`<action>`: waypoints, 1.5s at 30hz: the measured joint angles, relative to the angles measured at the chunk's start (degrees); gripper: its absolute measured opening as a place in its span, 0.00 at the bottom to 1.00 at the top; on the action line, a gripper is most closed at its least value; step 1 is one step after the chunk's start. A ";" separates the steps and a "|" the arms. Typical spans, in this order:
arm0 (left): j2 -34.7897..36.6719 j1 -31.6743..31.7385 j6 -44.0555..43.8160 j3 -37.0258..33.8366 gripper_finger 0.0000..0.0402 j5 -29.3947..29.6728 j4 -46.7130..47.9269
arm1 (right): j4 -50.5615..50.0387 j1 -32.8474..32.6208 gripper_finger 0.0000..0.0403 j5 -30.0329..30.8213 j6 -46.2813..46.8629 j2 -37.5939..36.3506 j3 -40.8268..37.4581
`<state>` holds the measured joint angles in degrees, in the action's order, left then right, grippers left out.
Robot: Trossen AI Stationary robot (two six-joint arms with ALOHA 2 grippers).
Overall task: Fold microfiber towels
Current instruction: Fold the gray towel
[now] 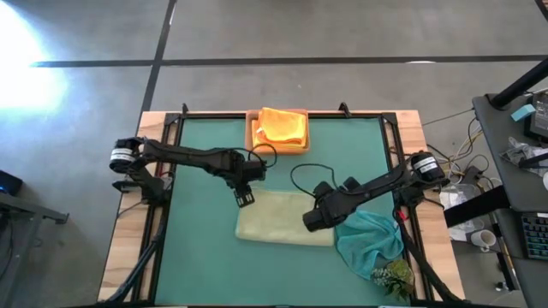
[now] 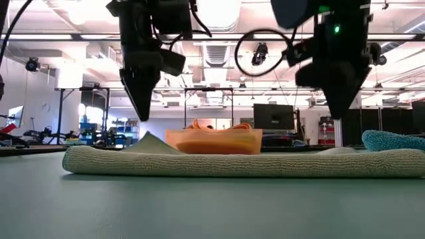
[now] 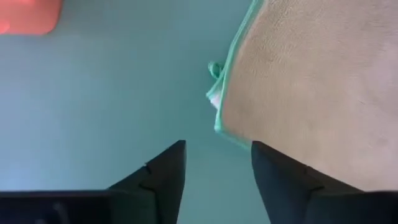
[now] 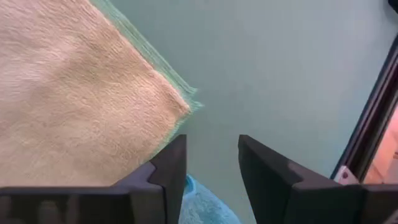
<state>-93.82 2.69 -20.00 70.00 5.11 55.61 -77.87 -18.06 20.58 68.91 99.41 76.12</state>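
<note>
Pale green towel (image 1: 282, 216): lies folded in a long flat band on the green table mat (image 1: 205, 257), near the middle of the table; in the low view (image 2: 232, 162) it stretches across the picture as a low ribbed roll, one corner at its left end raised in a small peak.
Left gripper (image 1: 245, 197): hangs just above the towel's far left corner, fingers parted with nothing between them; in the left wrist view (image 3: 217, 177) the gap between its two dark fingers shows only mat, with the towel's hemmed edge just beside one finger.
Right gripper (image 1: 312, 220): hangs over the towel's right end, fingers apart and empty; in the right wrist view (image 4: 211, 171) the towel's corner lies beside the gap and a bit of teal cloth shows below it.
Teal towel (image 1: 370, 241): bunched loosely at the mat's right side, just beside the pale green towel's right end.
Orange towel (image 1: 282, 125): folded, resting in the small orange-pink plastic bin at the far edge of the mat, a yellow layer showing under it.
Both arms: reach in from opposite sides, pointing down in the low view.
</note>
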 joint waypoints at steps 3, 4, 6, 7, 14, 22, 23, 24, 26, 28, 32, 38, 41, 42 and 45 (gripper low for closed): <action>1.36 -0.08 1.03 1.13 0.43 -2.07 2.51 | 1.37 0.00 0.34 0.38 -2.94 -2.71 -0.04; 2.04 -0.54 0.91 1.15 0.43 -3.59 2.06 | 2.42 0.00 0.34 0.44 -4.18 -3.76 -0.37; 3.19 -1.95 0.19 0.49 0.43 -7.17 -0.56 | 5.73 0.23 0.32 0.35 -6.11 -5.22 -1.23; 3.66 -2.99 -0.54 -0.05 0.43 -8.36 -2.42 | 7.54 0.36 0.31 0.13 -7.18 -6.04 -1.91; 3.23 -11.09 -0.66 -5.35 0.41 -9.66 -17.21 | 23.46 2.10 0.19 -6.08 -13.56 -9.09 -8.76; 3.06 -14.97 -0.68 -12.02 0.14 -9.77 -26.85 | 31.11 4.35 0.02 -10.62 -14.19 -9.09 -16.64; 3.06 -15.02 -0.71 -12.53 0.09 -9.74 -27.53 | 31.94 4.67 0.02 -11.03 -14.19 -9.09 -17.45; 3.06 -15.03 -0.71 -12.95 0.05 -9.71 -27.89 | 33.14 5.08 0.02 -11.75 -14.21 -9.09 -18.21; 2.87 -15.03 -0.61 -13.87 0.02 -9.46 -28.91 | 36.01 5.65 0.02 -13.22 -14.19 -9.09 -19.63; 2.67 -15.02 0.12 -15.50 0.02 -9.44 -31.01 | 38.22 5.98 0.02 -14.12 -14.11 -9.09 -20.93; 1.99 -14.71 0.88 -18.71 0.01 -9.43 -35.86 | 40.62 6.12 0.02 -16.83 -12.11 -8.52 -22.36; 0.13 -13.08 0.94 -20.98 0.00 -2.22 -36.77 | 44.04 5.24 0.02 -22.51 -8.45 -6.79 -22.32; -0.26 -11.78 1.38 -21.01 0.00 2.08 -36.14 | 47.00 4.46 0.02 -25.91 -6.57 -5.62 -21.60; -0.34 -11.24 1.42 -20.96 0.00 3.49 -36.16 | 47.87 4.26 0.02 -26.78 -5.99 -5.31 -21.35; -0.41 -9.48 2.36 -20.98 0.00 7.74 -35.65 | 50.37 3.79 0.02 -28.66 -4.94 -3.89 -19.80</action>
<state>-94.23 -6.79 -17.64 49.01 12.85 19.96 -27.50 -14.28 -8.08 63.96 95.53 56.31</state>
